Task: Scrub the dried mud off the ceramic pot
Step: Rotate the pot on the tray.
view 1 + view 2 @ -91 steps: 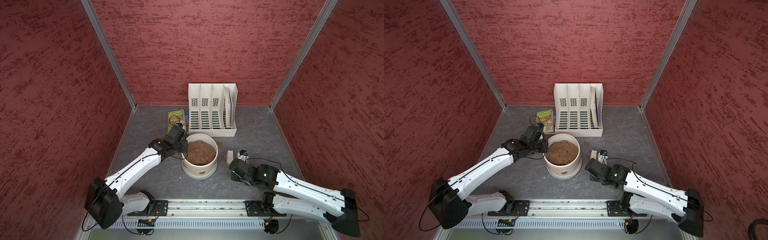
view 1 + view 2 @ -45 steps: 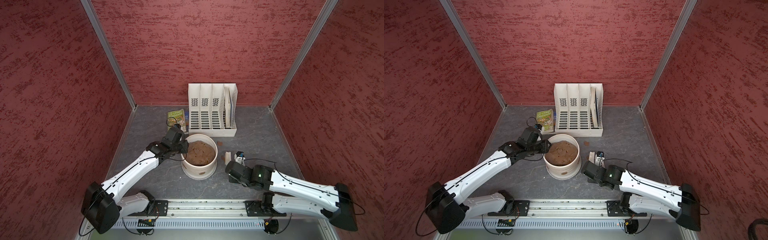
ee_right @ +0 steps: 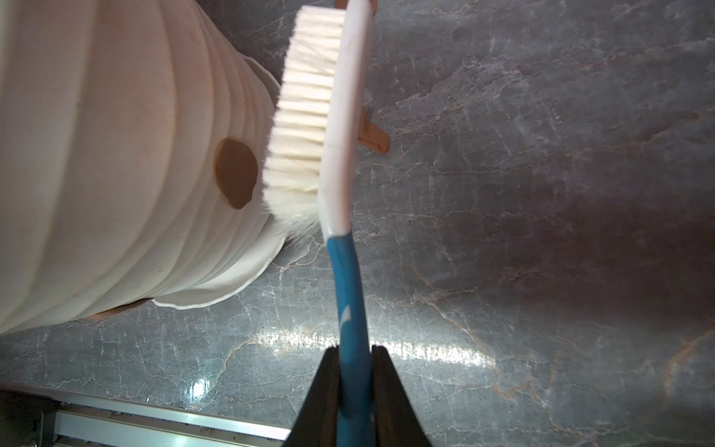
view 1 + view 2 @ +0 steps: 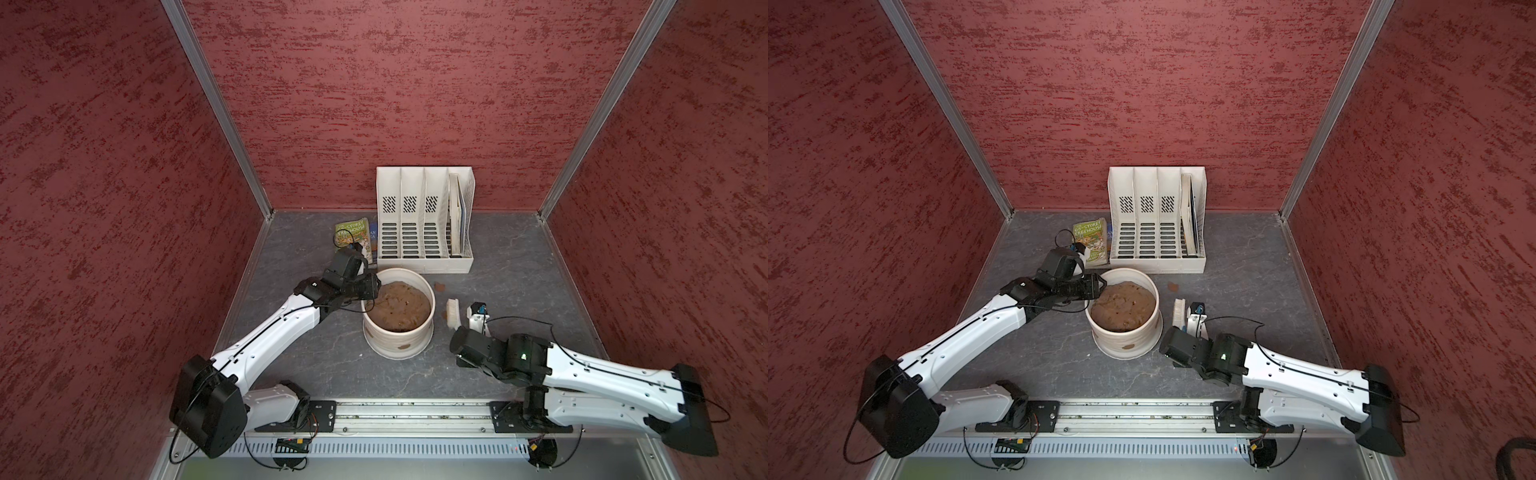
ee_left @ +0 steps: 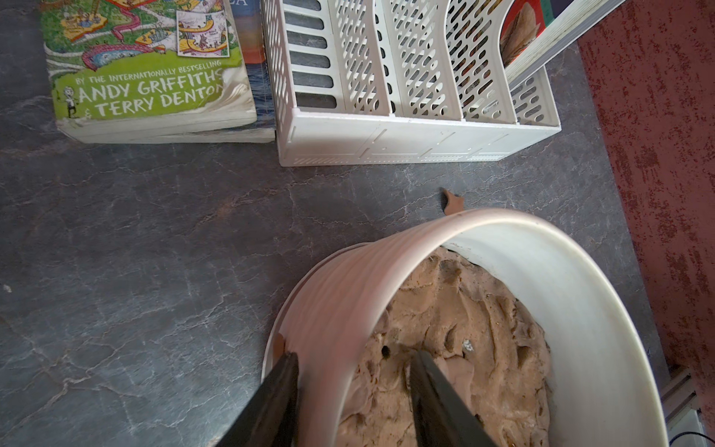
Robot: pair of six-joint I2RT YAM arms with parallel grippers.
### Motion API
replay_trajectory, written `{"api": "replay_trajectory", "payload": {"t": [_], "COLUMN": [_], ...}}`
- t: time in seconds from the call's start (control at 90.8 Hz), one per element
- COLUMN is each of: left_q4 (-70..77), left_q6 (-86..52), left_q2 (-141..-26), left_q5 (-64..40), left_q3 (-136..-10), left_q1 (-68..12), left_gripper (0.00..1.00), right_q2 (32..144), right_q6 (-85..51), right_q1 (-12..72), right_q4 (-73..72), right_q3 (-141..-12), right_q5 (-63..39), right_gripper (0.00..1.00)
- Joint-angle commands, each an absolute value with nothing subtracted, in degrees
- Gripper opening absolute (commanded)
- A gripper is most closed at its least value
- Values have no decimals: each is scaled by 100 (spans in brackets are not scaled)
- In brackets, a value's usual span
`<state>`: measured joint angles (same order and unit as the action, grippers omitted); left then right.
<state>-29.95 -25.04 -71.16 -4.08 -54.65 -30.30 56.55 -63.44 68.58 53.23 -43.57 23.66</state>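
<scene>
The cream ceramic pot (image 4: 395, 343) (image 4: 1121, 337) stands mid-table, full of brown soil. A patch of dried mud (image 3: 236, 178) (image 4: 404, 345) sticks to its ribbed wall. My left gripper (image 5: 354, 354) (image 4: 371, 289) is open and straddles the pot's rim. One finger is outside against the wall, the other inside over the soil and apart from the wall. My right gripper (image 3: 355, 350) (image 4: 456, 334) is shut on the blue handle of a white brush (image 3: 340, 116) (image 4: 1177, 312). Its bristles face the wall right beside the mud patch; contact is unclear. A loose mud flake (image 4: 439, 285) (image 5: 452, 202) lies on the table behind the pot.
A white slotted file rack (image 4: 424, 232) holding books stands at the back wall. A green paperback (image 4: 353, 235) lies on another book to its left. Another flake (image 3: 373, 133) lies on the table behind the brush. The metal rail (image 4: 411, 415) runs along the front edge, and red walls close three sides.
My left gripper's jaws have opened off the pot's rim. The right arm has carried the brush leftward, closer to the pot's wall.
</scene>
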Motion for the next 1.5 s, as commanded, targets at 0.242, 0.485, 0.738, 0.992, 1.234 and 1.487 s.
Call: {"api": "replay_trajectory", "payload": {"t": [0.242,0.485,0.738,0.992,1.234,1.487], "left_q4": [-2790,-2869,-2993,-3021,-3148,-3350], "left_q6": [-2453,-2444,-2356,-2355,-2304,-2298], "left_q2": [-7233,-7281,-7203,-7152,-7085,-7058], "left_q5": [-541,-549,-421,-398,-281,-112], "left_q3": [-5590,-5654,-5584,-5525,-5511,-5563], "left_q1": [-3006,-3006,-3006,-3010,-3021,-3023], "left_gripper": [47,35,27,16,5,0], "right_q2": [5554,5550,5505,5490,5378,5393], "right_q6": [-6165,-6158,-6230,-6248,-6437,-6486], "right_q1": [6931,6996,7000,7019,7183,7338], "right_q4": [5051,4897,5042,5072,5235,5374], "right_q3": [-4587,-4582,-4653,-4672,-4601,-4675], "right_q5": [2426,2329,2370,2295,2421,2439], "right_gripper": [0,0,0,0,0,0]}}
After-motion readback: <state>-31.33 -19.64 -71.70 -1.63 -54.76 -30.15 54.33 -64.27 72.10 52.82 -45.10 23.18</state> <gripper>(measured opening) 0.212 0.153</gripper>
